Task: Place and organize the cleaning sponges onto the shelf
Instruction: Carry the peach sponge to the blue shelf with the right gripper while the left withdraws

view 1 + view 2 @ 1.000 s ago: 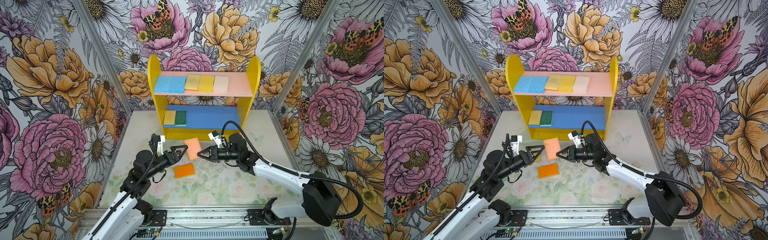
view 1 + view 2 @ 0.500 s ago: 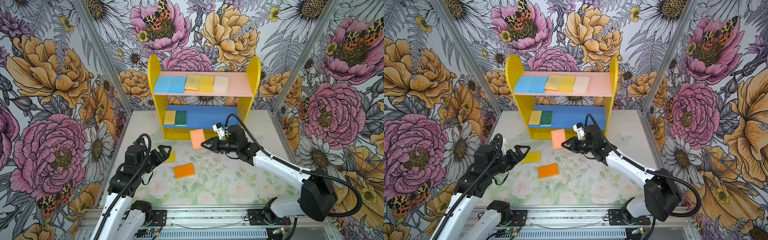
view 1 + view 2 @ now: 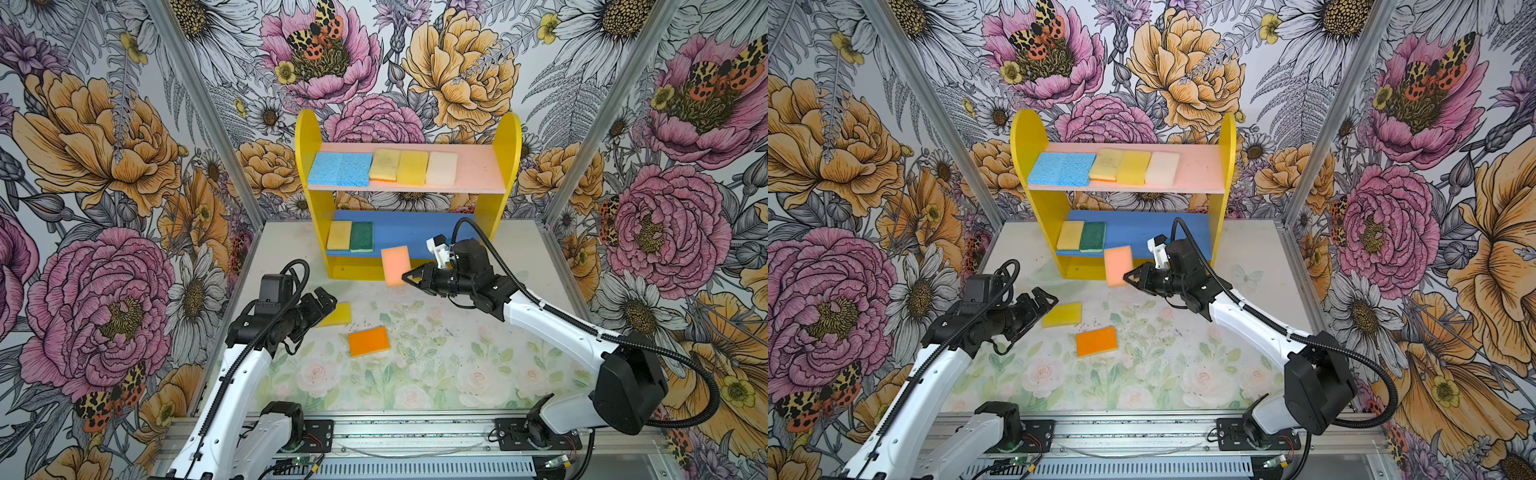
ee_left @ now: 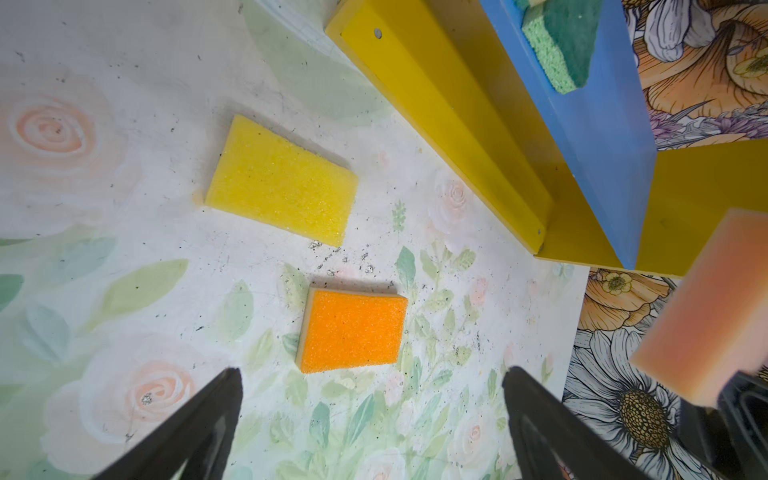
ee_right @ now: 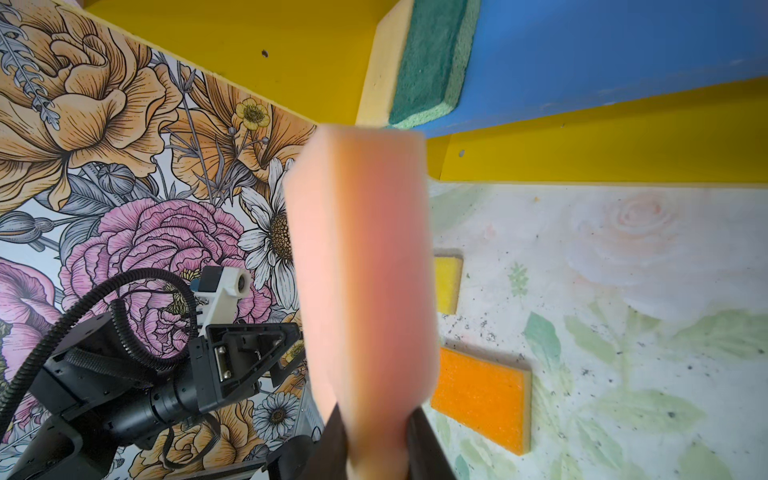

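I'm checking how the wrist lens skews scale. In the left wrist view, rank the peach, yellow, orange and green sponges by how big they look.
1. peach sponge, likely nearer the camera and cropped by the frame
2. yellow sponge
3. orange sponge
4. green sponge, cropped at the edge, so unsure

Bold floral wallpaper walls (image 3: pixel 104 145) at nine, twelve and three o'clock; pale rose-printed tabletop (image 3: pixel 415 374); metal rail (image 3: pixel 415 432) at six.

Loose yellow sponge (image 3: pixel 340 313), ten o'clock of orange sponge (image 3: pixel 369 340): nine o'clock edge hidden behind left gripper (image 3: pixel 325 305). Peach sponge (image 5: pixel 361 270) blurred, right wrist view.
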You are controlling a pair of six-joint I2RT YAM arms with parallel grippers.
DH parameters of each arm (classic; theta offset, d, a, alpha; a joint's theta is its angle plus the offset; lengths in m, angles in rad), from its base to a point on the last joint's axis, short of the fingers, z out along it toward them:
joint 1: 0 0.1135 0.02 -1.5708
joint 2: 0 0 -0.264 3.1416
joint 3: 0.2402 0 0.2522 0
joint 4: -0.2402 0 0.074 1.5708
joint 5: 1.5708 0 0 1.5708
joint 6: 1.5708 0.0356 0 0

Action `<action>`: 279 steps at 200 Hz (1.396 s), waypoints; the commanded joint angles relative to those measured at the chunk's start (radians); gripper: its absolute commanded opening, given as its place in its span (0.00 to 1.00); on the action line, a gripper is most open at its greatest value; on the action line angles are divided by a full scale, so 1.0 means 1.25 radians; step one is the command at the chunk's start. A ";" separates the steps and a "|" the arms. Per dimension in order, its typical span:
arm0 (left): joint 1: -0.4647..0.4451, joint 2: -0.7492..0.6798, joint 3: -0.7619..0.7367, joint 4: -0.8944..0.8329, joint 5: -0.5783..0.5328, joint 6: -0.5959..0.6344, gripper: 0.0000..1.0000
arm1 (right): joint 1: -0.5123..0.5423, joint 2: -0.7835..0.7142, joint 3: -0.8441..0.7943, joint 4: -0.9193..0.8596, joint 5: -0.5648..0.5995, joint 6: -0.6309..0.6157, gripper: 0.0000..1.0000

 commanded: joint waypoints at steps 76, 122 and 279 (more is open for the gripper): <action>0.083 0.027 0.060 -0.020 0.061 0.202 0.99 | -0.013 0.145 0.166 0.001 0.084 -0.003 0.23; 0.090 0.022 0.010 -0.002 0.062 0.241 0.99 | -0.030 0.233 0.240 0.002 0.094 -0.002 0.23; 0.055 0.030 -0.017 0.029 0.074 0.238 0.99 | -0.066 0.405 0.365 0.038 0.090 0.032 0.23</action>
